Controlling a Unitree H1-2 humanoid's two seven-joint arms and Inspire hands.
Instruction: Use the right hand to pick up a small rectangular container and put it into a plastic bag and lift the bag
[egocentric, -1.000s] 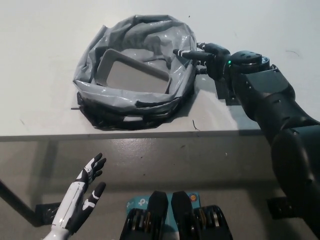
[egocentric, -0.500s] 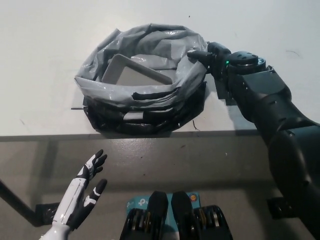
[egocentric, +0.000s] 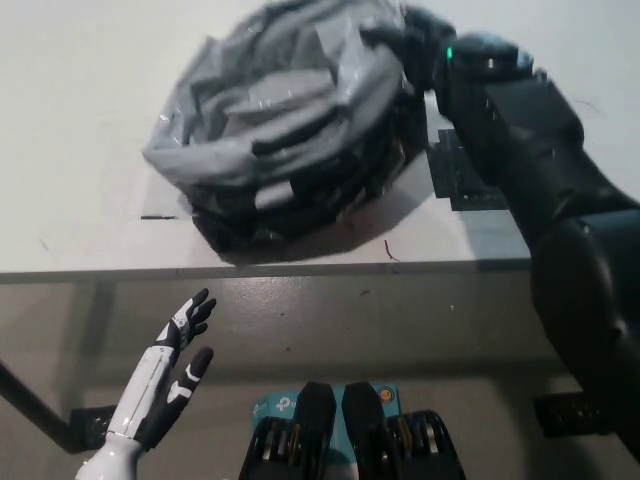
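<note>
There is a single view, taken from the robot's head and looking steeply down over the front edge of the white bench (egocentric: 80, 120). The bench fills the upper half of the picture and the grey floor (egocentric: 400, 330) below its edge fills the lower half. The grey plastic bag (egocentric: 280, 120) sits near the top, partly blurred. The right hand (egocentric: 415, 45) shows at the upper right, the left hand (egocentric: 165, 375) at the lower left.

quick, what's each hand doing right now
Left hand: open, holding nothing, resting low in front of the table.
Right hand: shut on the plastic bag at its rim.
</note>
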